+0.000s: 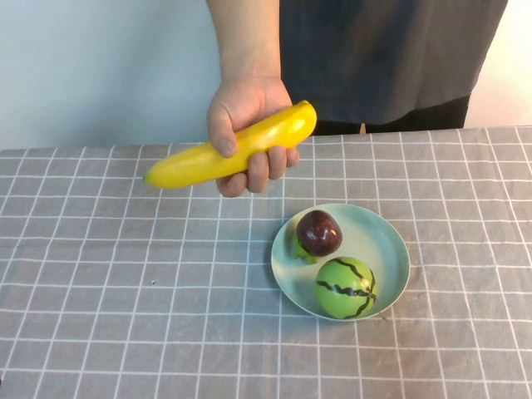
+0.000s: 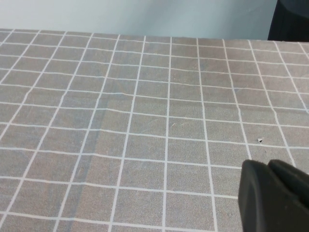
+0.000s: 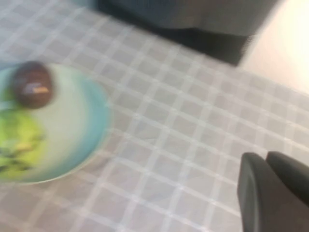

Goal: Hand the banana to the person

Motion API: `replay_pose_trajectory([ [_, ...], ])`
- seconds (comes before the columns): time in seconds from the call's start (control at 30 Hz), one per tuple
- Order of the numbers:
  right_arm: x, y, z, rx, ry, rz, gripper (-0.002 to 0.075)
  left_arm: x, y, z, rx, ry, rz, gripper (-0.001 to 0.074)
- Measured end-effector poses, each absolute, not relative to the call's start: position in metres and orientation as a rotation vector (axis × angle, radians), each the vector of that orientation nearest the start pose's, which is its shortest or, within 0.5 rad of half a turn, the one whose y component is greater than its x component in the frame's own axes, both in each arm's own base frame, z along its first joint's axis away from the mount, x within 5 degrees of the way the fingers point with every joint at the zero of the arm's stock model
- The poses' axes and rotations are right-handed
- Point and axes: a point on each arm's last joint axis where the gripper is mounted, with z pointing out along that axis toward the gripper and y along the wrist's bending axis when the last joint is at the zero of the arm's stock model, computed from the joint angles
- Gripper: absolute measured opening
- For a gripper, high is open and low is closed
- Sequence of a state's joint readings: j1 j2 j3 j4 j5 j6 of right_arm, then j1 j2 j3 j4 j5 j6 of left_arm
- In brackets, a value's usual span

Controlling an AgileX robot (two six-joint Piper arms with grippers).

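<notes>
The person (image 1: pixel 391 50) stands at the far side of the table and holds the yellow banana (image 1: pixel 237 148) in one bare hand (image 1: pixel 245 112), above the cloth. No gripper touches the banana. My left gripper (image 2: pixel 267 163) is shut and empty over bare cloth; it does not show in the high view. My right gripper (image 3: pixel 264 155) is shut and empty over the cloth, off to one side of the plate; it does not show in the high view either. The banana is not in either wrist view.
A pale blue plate (image 1: pixel 386 241) right of centre holds a dark red-purple round fruit (image 1: pixel 319 232) and a green striped round fruit (image 1: pixel 345 287). The plate also shows in the right wrist view (image 3: pixel 94 121). A grey checked cloth (image 1: pixel 125 291) covers the table.
</notes>
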State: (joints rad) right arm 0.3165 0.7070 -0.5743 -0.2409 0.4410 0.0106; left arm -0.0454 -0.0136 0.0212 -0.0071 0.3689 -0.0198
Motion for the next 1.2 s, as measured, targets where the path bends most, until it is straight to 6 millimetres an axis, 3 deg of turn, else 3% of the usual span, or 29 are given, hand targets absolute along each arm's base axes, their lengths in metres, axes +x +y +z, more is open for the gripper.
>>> replay_pose_trajectory([
  [0.1,0.118,0.019,0.261,-0.400,1.887,-0.089,-0.0006,0.052,-0.003,0.174,0.019,1.860,-0.052,-0.0004],
  [0.37,0.071,0.004,0.201,-0.256,1.623,-0.149,-0.0008,0.052,-0.003,0.174,0.019,1.860,-0.052,-0.0004],
  [0.57,0.057,0.002,0.203,-0.131,1.527,-0.082,-0.0008,0.052,-0.003,0.174,0.019,1.860,-0.052,-0.0005],
  [1.2,0.055,0.003,0.182,-0.036,1.751,0.034,-0.0008,0.052,-0.003,0.174,0.019,1.860,-0.052,-0.0004],
])
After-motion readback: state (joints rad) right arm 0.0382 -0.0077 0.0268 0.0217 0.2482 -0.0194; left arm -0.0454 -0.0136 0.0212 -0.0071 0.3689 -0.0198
